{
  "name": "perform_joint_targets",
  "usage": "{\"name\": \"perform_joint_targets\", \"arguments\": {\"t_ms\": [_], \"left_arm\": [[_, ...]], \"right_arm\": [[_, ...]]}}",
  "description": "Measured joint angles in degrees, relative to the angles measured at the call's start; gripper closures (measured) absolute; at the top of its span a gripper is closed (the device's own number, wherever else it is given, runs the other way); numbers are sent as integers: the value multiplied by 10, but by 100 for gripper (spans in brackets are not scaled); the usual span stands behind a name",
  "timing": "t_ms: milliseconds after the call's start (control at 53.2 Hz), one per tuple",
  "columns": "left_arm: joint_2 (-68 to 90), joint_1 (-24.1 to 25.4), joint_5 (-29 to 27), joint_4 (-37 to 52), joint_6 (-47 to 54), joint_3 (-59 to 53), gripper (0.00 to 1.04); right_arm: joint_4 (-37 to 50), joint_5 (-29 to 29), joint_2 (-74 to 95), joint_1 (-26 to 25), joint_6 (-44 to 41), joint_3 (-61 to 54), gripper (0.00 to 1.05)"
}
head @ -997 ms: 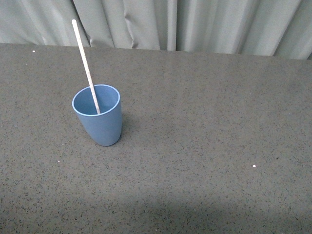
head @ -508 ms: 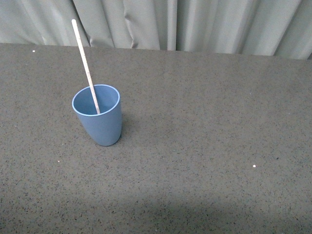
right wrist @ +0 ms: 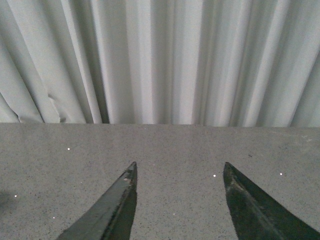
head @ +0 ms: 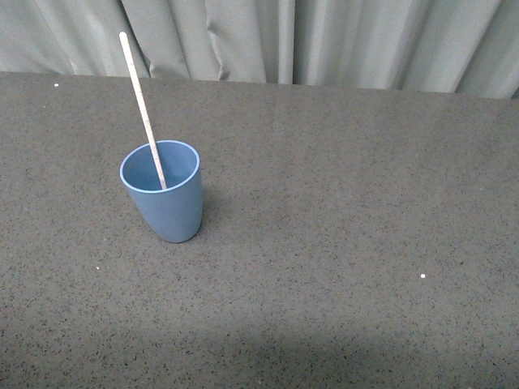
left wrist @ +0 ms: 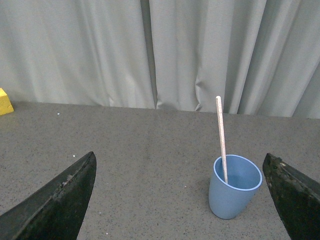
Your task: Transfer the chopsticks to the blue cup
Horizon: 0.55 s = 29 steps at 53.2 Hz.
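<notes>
The blue cup [head: 165, 194] stands upright on the dark speckled table [head: 340, 211], left of centre in the front view. The pale chopstick [head: 139, 96] stands in it, leaning back and to the left, its top well above the rim. In the left wrist view the cup [left wrist: 233, 190] and the chopstick [left wrist: 220, 132] show ahead, between the wide-open jaws of my left gripper [left wrist: 180, 160], which is empty and apart from the cup. My right gripper [right wrist: 179, 167] is open and empty over bare table. Neither arm shows in the front view.
A grey pleated curtain [head: 324, 40] hangs along the table's far edge. A yellow block [left wrist: 5, 101] lies at the table's far edge in the left wrist view. Small white specks [head: 422, 276] dot the table.
</notes>
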<state>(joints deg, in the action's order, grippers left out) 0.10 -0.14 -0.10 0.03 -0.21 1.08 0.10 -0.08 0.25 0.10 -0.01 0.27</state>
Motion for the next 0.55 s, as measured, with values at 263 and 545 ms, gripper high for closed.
{"name": "perform_joint_targets", "arguments": {"t_ms": [263, 545], "left_arm": [[0, 0, 0, 0, 0, 0, 7], [0, 0, 0, 0, 0, 0, 7]], "right_arm": [[0, 0, 0, 0, 0, 0, 8], [0, 0, 0, 0, 0, 0, 9]]}}
